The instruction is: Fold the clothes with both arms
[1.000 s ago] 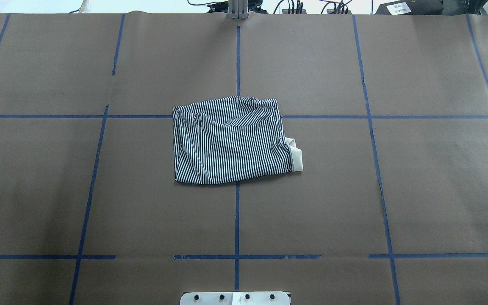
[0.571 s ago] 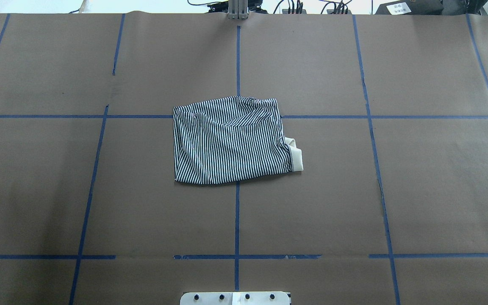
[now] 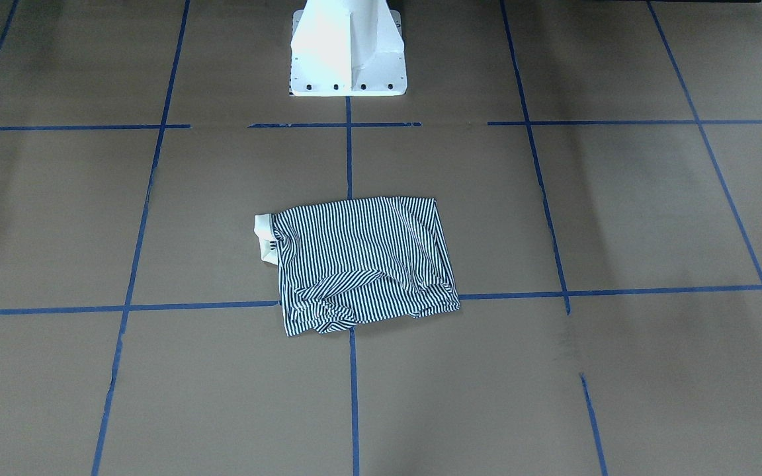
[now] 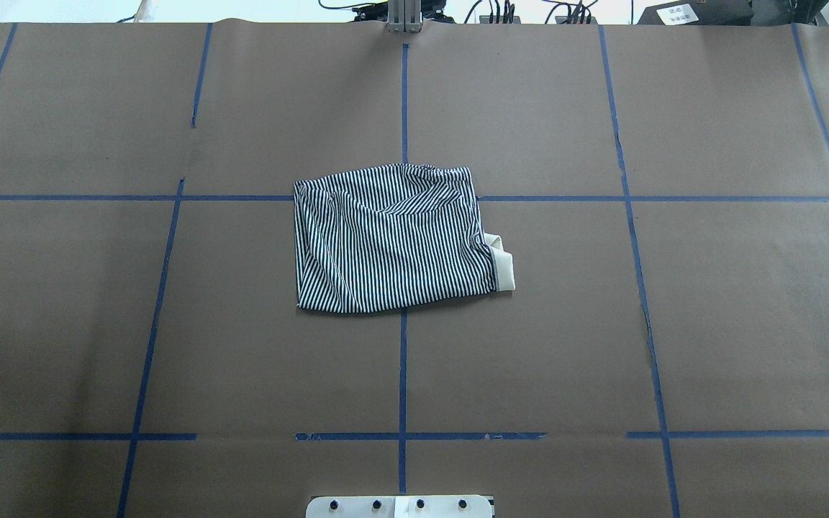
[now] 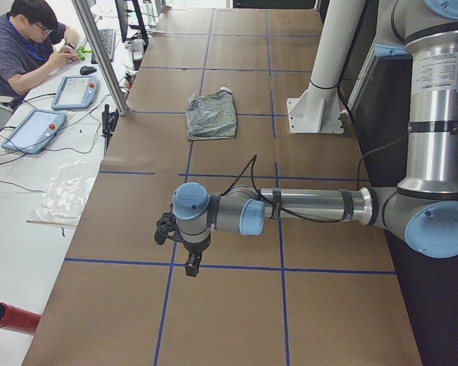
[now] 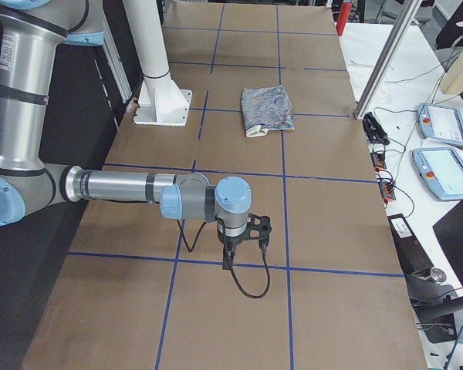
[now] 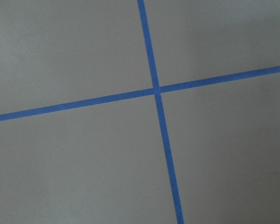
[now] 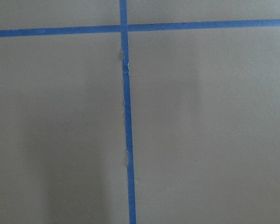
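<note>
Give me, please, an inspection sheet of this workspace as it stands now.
Surface: brown paper-covered table marked with a blue tape grid.
Job's things: folded navy-and-white striped polo shirt at the centre, cream collar poking out one side; nothing holds it.
Clutter: nothing seen.
Grippers: left arm's black pincer and right arm's black pincer hang over bare paper, apart from the shirt; both are open.
Cables: black cable loops at the left arm; another black cable loops at the right.
Surroundings: white pedestal base; seated person at a white side bench with grey tablets.
</note>
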You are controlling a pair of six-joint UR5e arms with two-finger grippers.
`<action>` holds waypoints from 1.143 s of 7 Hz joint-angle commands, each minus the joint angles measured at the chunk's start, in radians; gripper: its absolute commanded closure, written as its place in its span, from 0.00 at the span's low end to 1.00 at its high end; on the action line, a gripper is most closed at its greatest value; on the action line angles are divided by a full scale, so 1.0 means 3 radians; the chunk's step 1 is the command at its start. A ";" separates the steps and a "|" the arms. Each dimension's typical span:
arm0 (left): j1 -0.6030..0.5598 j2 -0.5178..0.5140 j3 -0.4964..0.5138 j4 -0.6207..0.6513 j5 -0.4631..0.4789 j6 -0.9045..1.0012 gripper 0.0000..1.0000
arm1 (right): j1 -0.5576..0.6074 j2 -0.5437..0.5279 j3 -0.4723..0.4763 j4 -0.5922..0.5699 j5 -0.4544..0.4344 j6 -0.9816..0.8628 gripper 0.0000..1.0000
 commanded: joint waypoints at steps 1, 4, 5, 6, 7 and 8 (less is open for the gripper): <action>-0.0013 -0.0014 -0.0014 0.0027 -0.0001 -0.0006 0.00 | 0.0012 0.0004 0.0014 0.0031 -0.0015 -0.0015 0.00; -0.0013 0.0006 -0.0034 -0.0065 -0.0011 -0.0006 0.00 | 0.0007 -0.0001 -0.0012 0.0036 -0.0010 -0.0015 0.00; -0.0013 0.0006 0.0021 -0.0075 -0.0092 -0.0017 0.00 | 0.0007 -0.0001 -0.0017 0.0031 -0.0015 -0.0015 0.00; -0.0018 0.0067 0.0017 -0.0071 -0.0144 -0.0007 0.00 | 0.0007 -0.0001 -0.0017 0.0031 -0.0015 -0.0015 0.00; -0.0018 0.0088 0.0007 -0.0065 -0.0119 -0.0017 0.00 | 0.0002 -0.0001 -0.0017 0.0031 -0.0026 -0.0020 0.00; -0.0013 0.0083 0.0006 -0.0065 -0.0119 -0.0012 0.00 | 0.0002 -0.0001 -0.0017 0.0026 -0.0021 -0.0035 0.00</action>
